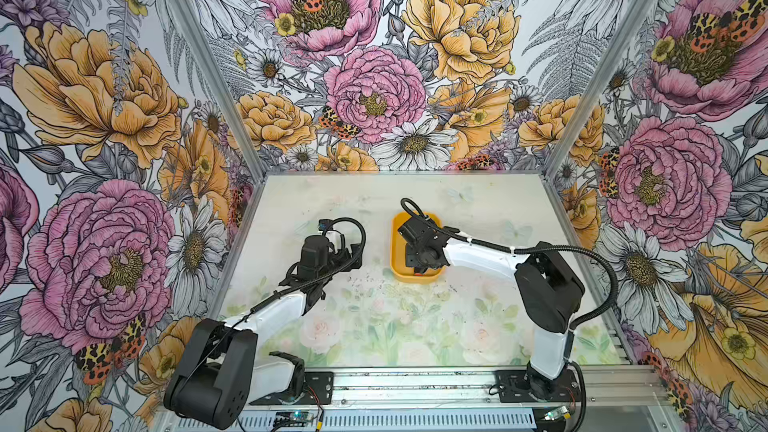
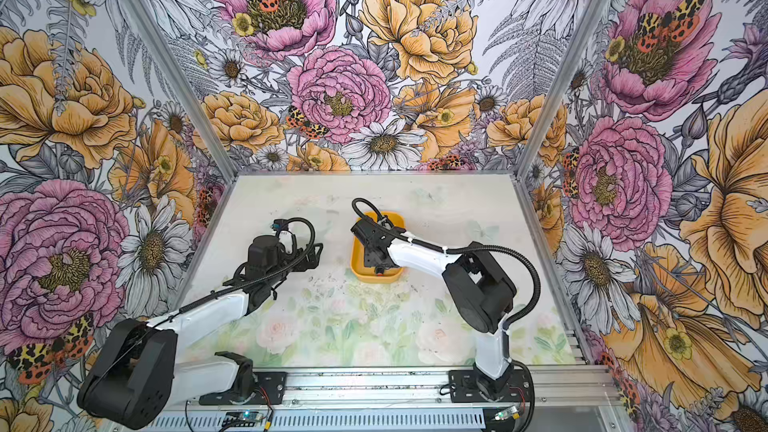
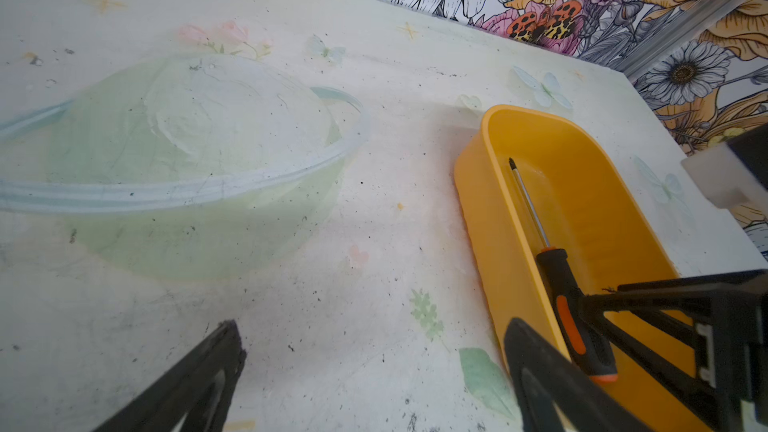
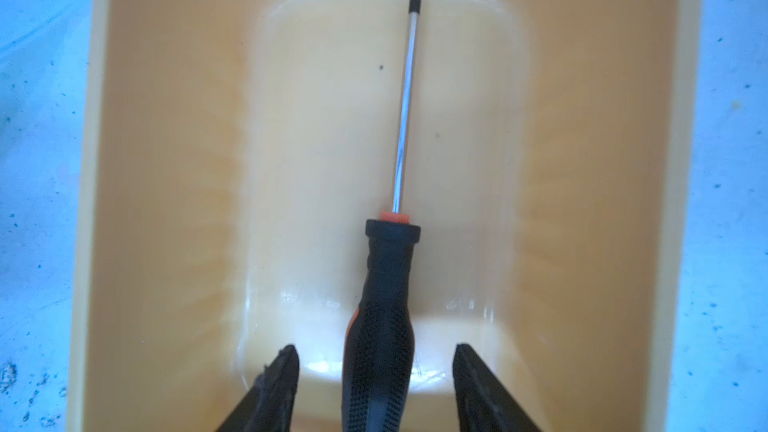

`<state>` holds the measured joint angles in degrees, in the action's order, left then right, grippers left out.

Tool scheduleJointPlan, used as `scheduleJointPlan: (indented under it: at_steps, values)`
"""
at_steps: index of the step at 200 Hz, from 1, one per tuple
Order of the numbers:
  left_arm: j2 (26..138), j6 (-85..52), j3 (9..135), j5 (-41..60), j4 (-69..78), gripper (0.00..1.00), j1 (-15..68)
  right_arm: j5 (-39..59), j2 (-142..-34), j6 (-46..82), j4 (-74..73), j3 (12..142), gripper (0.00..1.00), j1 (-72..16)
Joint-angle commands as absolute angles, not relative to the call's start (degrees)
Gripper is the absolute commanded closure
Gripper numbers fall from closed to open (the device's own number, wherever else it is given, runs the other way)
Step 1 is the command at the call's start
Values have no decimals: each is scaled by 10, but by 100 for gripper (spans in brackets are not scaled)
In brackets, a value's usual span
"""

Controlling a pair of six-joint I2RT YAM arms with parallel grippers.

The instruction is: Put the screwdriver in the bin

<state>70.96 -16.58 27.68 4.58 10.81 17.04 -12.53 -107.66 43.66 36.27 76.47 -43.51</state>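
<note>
On the worktop (image 1: 374,326), the bin (image 4: 137,160) is seen holding the screwdriver (image 4: 402,118), laid flat along the bin's length, tip pointing away from the right end effector (image 4: 376,351). That end effector is released, straddling the handle with gaps. The left end effector (image 3: 374,326), spread and empty, is seen beside the bin.
</note>
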Motion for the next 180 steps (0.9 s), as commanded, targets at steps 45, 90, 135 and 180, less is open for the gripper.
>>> scheduleJointPlan:
  at_steps: [45, 90, 135, 180]
  values:
    - [680, -140, 312, 42, 67, 1, 174, -18, -999, 249, 397, 779, 39, -388]
    - [663, -117, 326, 16, 53, 1, 172, 41, -914, 109, 395, 736, 41, -316]
    - [641, -66, 335, -27, 55, 1, 170, 34, -820, -21, 300, 638, 42, -230]
    - [624, -20, 324, -44, 123, 1, 161, 13, -787, -32, 172, 547, 42, -142]
